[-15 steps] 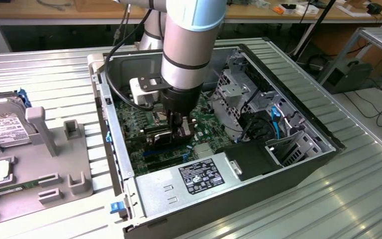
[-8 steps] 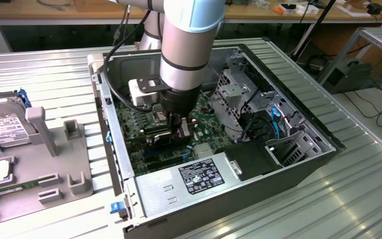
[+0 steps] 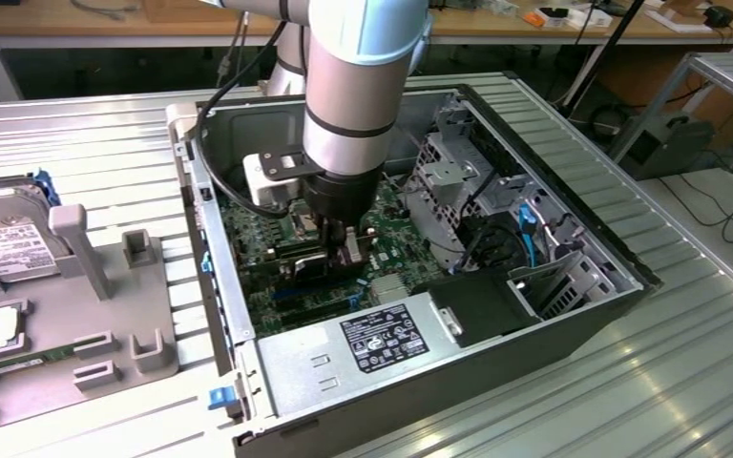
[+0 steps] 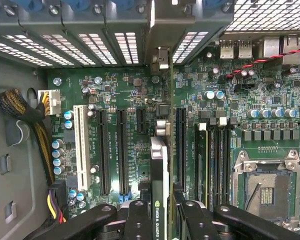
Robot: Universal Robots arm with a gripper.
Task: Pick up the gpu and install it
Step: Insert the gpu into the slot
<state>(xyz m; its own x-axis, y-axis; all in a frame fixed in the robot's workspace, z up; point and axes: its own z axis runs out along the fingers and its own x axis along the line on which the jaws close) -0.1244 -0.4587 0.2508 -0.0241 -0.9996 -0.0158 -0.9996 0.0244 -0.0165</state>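
Exterior view
Arm: the grey and light-blue robot arm reaches down from above into the open computer case, which lies on its side on the ribbed metal desk.
Gripper: the gripper is low inside the case, just above the green motherboard.
Gpu: the gpu hangs upright between the fingers, over the slot area of the board; whether it touches a slot cannot be told.
Power supply: a black and silver power supply sits at the near end of the case.
Holder: at the exterior view's left a grey parts holder stands on the desk, with a silver hard drive at its far end.

Wrist view
Fingers: the black fingers are clamped on the gpu, one on each flat side.
Gpu: seen edge-on, it points toward the rear vent wall of the case and lies between two long black expansion slots.
Neighbours: a white slot lies beyond the black ones, and the bare processor socket is on the other side.
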